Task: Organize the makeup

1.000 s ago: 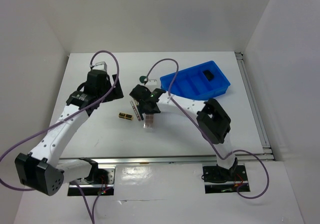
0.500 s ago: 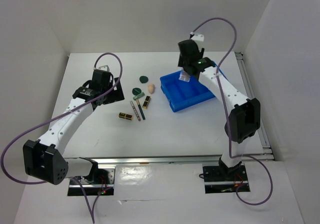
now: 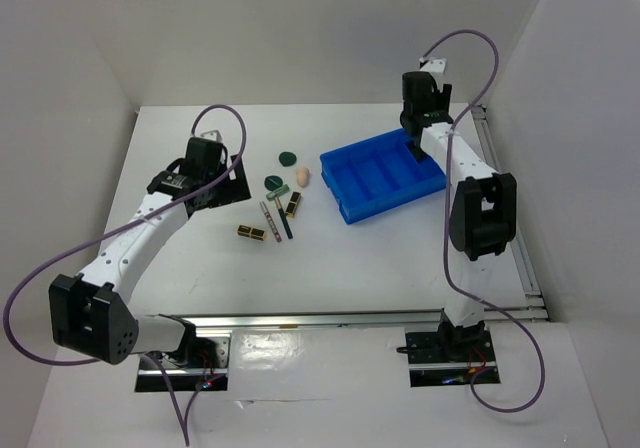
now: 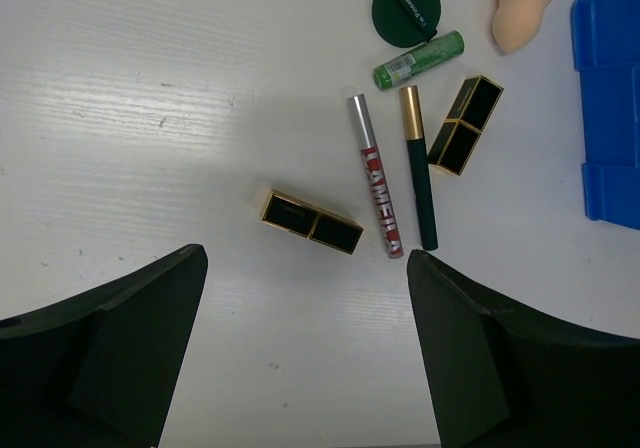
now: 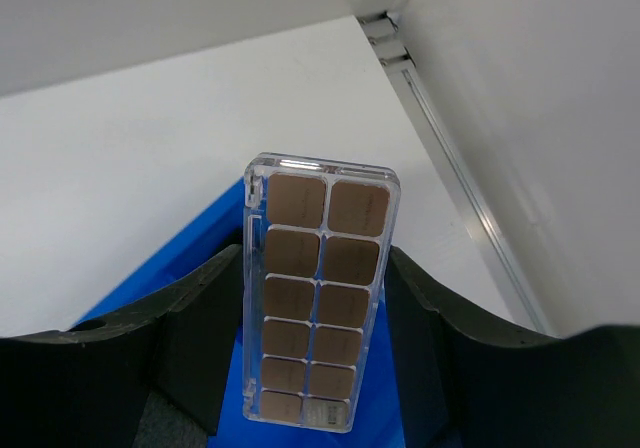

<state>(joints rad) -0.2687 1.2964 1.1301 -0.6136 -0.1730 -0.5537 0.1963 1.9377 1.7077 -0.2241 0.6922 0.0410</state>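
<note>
R hand (image 5: 317, 343) is clamped on the greyish-pink palette (image 5: 318, 298). It sticks out past the fingertips, over the far right end of the blue tray (image 3: 333, 186). L hand (image 4: 305, 308) hangs above the tabletop (image 4: 150, 118) w/ fingers wide apart, nothing in it. Rest of the makeup is on the tabletop below it. A black-gold lipstick (image 4: 310, 221) lies on its own, a 2nd lipstick (image 4: 465, 125) is right beside the green-gold pencil (image 4: 418, 168) and silver-red pencil (image 4: 377, 190). Past those there's a green tube (image 4: 418, 60), a dark green round compact (image 4: 405, 8) and the peach sponge (image 4: 523, 8) near the tray. Another green compact (image 3: 288, 156) sits a bit apart.
</note>
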